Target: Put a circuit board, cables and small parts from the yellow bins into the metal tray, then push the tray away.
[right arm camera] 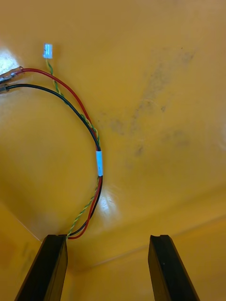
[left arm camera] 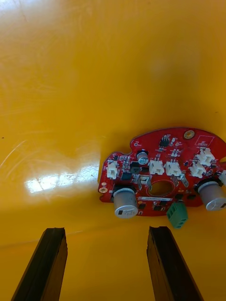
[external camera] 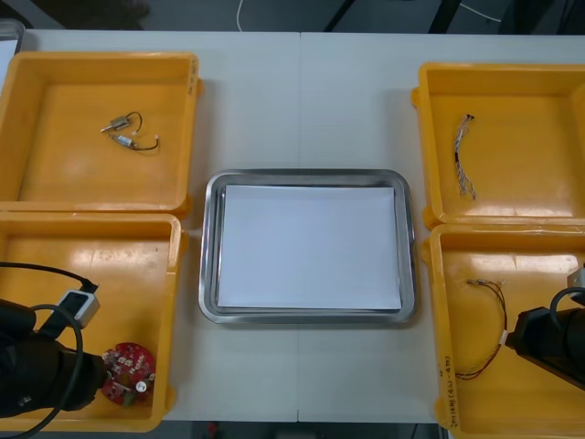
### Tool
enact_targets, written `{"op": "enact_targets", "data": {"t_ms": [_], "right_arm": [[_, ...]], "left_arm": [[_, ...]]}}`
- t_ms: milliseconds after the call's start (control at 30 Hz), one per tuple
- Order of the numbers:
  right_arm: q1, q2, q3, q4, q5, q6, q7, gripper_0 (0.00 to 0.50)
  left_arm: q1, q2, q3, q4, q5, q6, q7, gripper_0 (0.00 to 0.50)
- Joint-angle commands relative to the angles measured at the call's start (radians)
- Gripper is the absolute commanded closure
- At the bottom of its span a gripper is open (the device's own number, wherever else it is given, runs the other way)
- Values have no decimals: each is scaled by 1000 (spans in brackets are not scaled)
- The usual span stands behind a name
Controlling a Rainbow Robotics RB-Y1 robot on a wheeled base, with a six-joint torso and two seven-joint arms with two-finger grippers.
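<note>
A round red circuit board (external camera: 127,371) (left arm camera: 162,171) lies flat in the near left yellow bin (external camera: 55,265). My left gripper (left arm camera: 106,263) hovers just short of it, open, nothing between its fingers. In the near right yellow bin (external camera: 539,251) lies a red, black and yellow cable (external camera: 489,329) (right arm camera: 89,155). My right gripper (right arm camera: 108,268) is open beside the cable; the left finger (right arm camera: 49,265) is next to the wires. The metal tray (external camera: 208,240), white inside, sits between the bins and holds nothing.
The far left bin (external camera: 55,73) holds small metal parts with black wires (external camera: 128,131). The far right bin (external camera: 548,82) holds a thin cable (external camera: 463,155). Bare table lies beyond the tray.
</note>
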Motion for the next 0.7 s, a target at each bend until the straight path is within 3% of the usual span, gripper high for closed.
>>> {"op": "enact_targets", "data": {"t_ms": [33, 700], "right_arm": [[17, 13, 25, 10, 20, -33, -39, 0], [23, 12, 101, 117, 70, -198, -79, 0]], "left_arm": [[-47, 49, -55, 16, -11, -18, -117, 0], [-126, 72, -149, 81, -12, -43, -98, 0]]}}
